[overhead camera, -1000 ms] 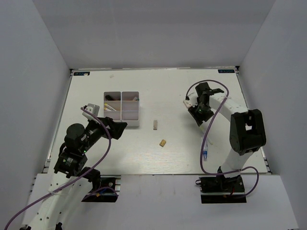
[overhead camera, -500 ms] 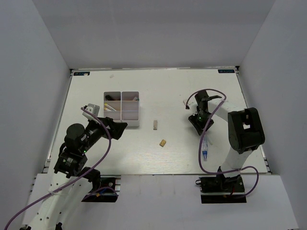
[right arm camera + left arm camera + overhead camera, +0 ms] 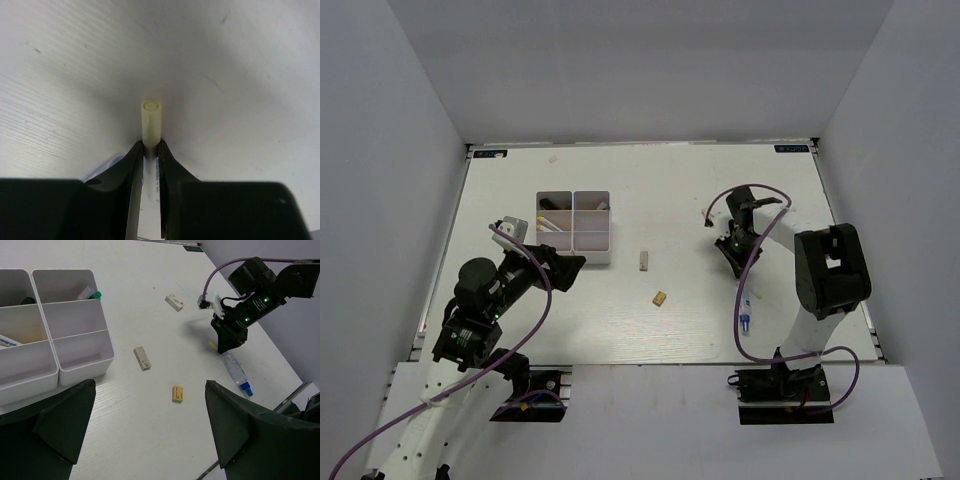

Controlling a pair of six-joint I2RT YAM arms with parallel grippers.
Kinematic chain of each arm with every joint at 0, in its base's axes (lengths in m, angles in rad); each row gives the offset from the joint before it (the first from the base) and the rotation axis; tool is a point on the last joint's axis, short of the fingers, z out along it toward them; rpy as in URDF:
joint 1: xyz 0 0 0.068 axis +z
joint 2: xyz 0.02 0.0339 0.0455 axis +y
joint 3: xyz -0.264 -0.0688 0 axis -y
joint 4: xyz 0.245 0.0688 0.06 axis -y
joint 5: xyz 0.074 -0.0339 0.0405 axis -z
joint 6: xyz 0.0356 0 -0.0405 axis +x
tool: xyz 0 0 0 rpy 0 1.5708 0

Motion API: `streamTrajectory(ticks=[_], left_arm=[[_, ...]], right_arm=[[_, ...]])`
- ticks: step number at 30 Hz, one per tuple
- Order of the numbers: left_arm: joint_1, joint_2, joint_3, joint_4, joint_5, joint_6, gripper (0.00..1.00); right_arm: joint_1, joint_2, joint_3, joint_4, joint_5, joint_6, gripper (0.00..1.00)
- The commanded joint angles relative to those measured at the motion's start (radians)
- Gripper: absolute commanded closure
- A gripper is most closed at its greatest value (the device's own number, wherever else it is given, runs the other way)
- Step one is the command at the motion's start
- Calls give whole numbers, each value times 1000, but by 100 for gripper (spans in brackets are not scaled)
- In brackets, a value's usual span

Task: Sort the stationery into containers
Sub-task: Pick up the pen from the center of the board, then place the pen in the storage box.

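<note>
Right jaws gripped a yellow pen [image 3: 151, 121], its axis pointing straight out between them; the box [image 3: 592, 257] lay well left, nearer the spread left jaws.

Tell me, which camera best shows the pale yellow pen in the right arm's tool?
The right wrist view: the pale yellow pen sits centre frame, hollow end clear, pinched by the right tool. The left wrist view shows just a yellow speck there; the top view shows only a bit of it.
</note>
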Motion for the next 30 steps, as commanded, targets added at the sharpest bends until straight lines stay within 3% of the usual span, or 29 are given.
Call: streamTrajectory(ticks=[1, 11, 16, 22, 30], left_arm=[[6, -6, 21, 12, 11, 12, 0], [6, -81, 12, 39, -21, 21, 0], [6, -150, -8, 76, -21, 30, 0], [15, -227, -17, 121, 22, 40, 0], [15, -249, -26, 141, 61, 49, 0]], right_arm=[[15, 52, 77, 9, -109, -48, 96], [188, 112, 684, -95, -364, -143, 99], [336, 266, 1015, -105, -509, -141, 100], [501, 345, 1086, 104, -528, -150, 100], [567, 391, 1115, 276, -562, -129, 100]])
